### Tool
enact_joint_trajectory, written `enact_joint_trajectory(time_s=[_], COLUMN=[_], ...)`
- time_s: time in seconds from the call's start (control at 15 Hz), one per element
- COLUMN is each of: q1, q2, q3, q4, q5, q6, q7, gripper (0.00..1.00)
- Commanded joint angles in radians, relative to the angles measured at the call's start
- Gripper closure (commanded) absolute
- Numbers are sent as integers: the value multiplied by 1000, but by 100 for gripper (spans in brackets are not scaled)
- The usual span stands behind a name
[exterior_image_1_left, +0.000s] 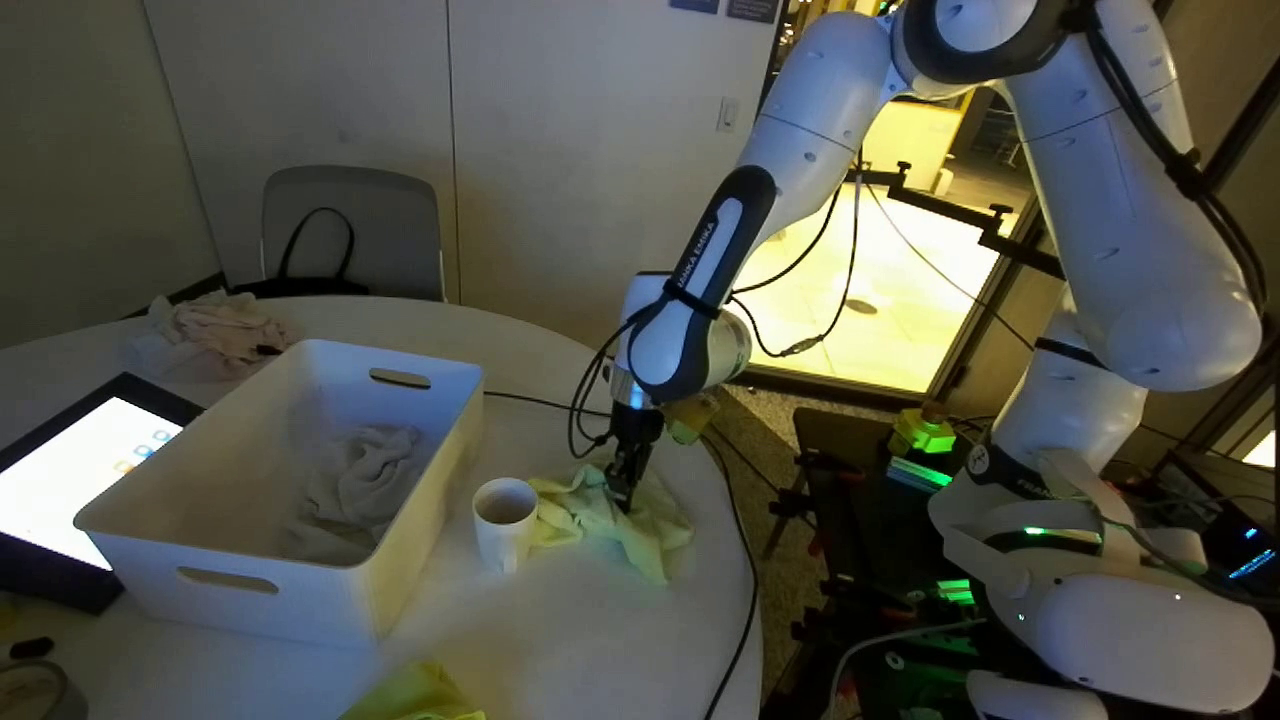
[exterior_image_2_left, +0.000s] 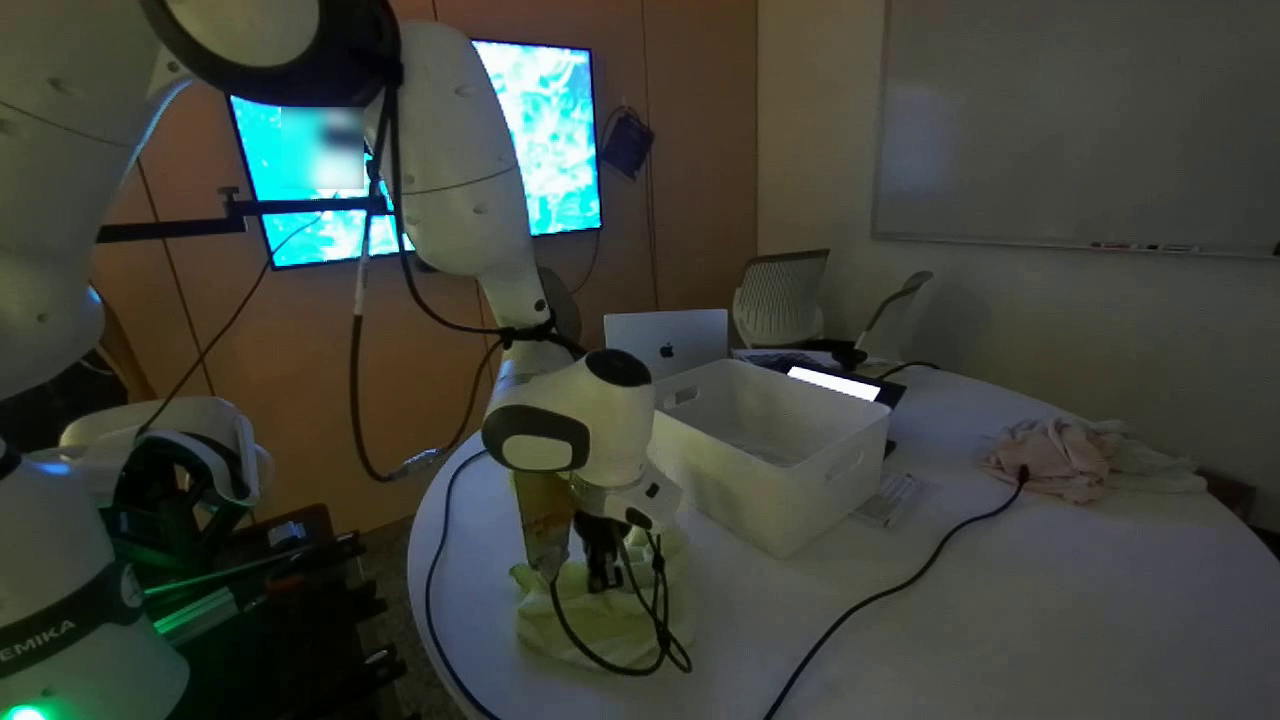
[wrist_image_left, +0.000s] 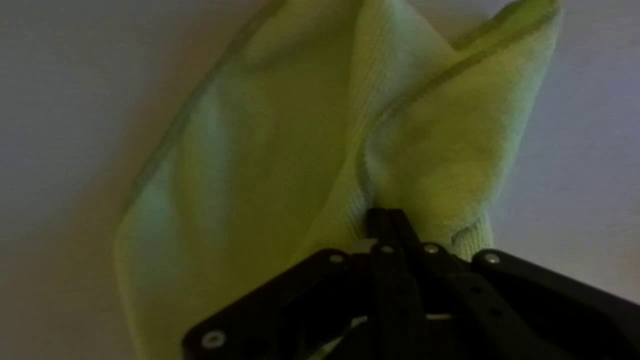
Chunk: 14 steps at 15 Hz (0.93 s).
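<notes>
Clenching a fold of lime cloth (exterior_image_1_left: 652, 535) near the robot-side edge of the bench (exterior_image_1_left: 560, 645), the pincer (wrist_image_left: 385, 215) should rise straight up, clearing the mug (exterior_image_1_left: 498, 540).

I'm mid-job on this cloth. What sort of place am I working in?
Most likely a meeting room, perhaps in an office or lab: there is a whiteboard, a large lit screen and chairs beside a big white table.
</notes>
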Motion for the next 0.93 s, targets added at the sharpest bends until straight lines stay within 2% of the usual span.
enact_joint_trajectory(time_s=[0.0, 0.27, 0.47, 0.87], q1=[20, 2, -40, -182], q2=[-39, -69, -106, -177], q3=[65, 146, 212, 406], q4=[-41, -66, -95, -154], q5=[-38, -63, -65, -62], q6=[57, 92, 128, 185], q7=[-17, -25, -38, -76], gripper=[100, 100, 100, 100])
